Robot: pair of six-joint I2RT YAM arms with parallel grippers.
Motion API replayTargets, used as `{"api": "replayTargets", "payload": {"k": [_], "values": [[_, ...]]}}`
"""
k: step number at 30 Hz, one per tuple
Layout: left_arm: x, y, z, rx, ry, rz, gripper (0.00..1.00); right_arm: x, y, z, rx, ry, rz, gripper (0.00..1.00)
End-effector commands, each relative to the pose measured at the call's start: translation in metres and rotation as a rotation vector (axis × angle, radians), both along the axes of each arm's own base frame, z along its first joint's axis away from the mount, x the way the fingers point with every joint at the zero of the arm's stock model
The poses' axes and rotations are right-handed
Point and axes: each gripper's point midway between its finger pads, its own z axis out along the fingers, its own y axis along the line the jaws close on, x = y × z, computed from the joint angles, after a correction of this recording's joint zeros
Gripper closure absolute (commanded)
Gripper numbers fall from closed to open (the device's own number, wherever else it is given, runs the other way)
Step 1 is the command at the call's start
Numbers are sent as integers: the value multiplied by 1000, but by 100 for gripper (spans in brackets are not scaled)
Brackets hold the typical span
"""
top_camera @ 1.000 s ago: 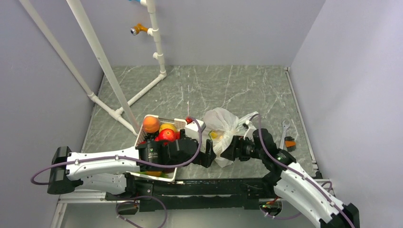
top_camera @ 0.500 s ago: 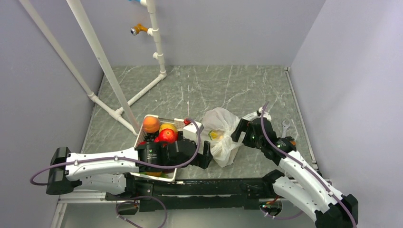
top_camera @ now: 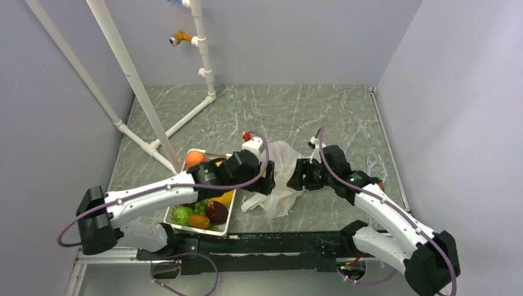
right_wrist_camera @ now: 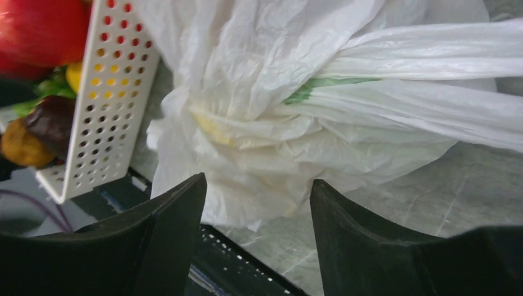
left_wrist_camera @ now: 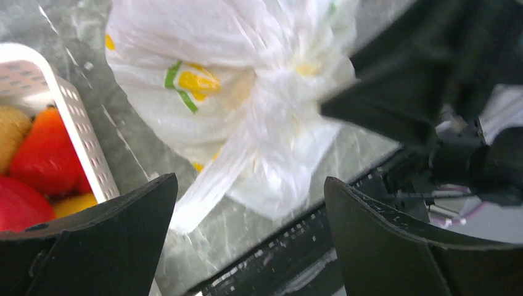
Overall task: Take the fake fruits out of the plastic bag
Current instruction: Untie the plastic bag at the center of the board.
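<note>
Note plastic bag [top_camera: 279, 188] crumpled on table [top_camera: 308, 111], just beside white perforated basket [right_wrist_camera: 105, 105] of fruit, between the two arms. Note yellow lump [right_wrist_camera: 213, 131] showing through the film, inside the bag. Read left gripper [left_wrist_camera: 247, 185] as spread wide, empty, pointed at the bag. Read right gripper [right_wrist_camera: 254, 188] as partly apart, straddling the bag's bunched bulge; cannot tell whether pinching it.
</note>
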Motion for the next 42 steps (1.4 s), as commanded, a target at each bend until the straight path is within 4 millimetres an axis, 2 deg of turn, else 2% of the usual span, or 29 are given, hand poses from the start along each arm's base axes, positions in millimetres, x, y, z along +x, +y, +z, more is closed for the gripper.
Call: {"api": "replayTargets", "payload": {"k": [1,5,7,9,13,17,21,24,29,31,34,40,42], "values": [[36,-25,23,-81,-11,-103,6,-10,5,31,68,-78,53,36],[62,-45,15,2,-49,-222,16,-11,-6,57,87,-165,-3,35],[72,-48,10,68,-83,-307,23,-13,-6,65,111,-189,-3,34],[86,-42,2,114,-89,-353,23,-15,-5,64,106,-183,5,34],[109,-34,-10,49,6,-379,23,-15,-2,58,107,-163,24,36],[107,-42,-32,53,65,-445,23,-15,10,66,159,-185,79,37],[99,-41,-42,34,72,-471,26,-16,23,72,189,-210,157,31],[99,-39,-43,37,70,-457,31,-11,26,63,149,-191,154,31],[96,-51,-42,-16,104,-482,36,0,28,51,11,-204,114,32],[91,-55,-44,-27,149,-507,36,4,29,48,-43,-214,91,36],[84,-63,-39,-65,205,-544,36,10,24,34,-131,-220,22,43],[85,-68,-38,-39,234,-583,55,16,22,15,-153,-262,-63,49],[88,-65,-39,-22,225,-586,67,20,21,13,-168,-269,-81,57]]}}
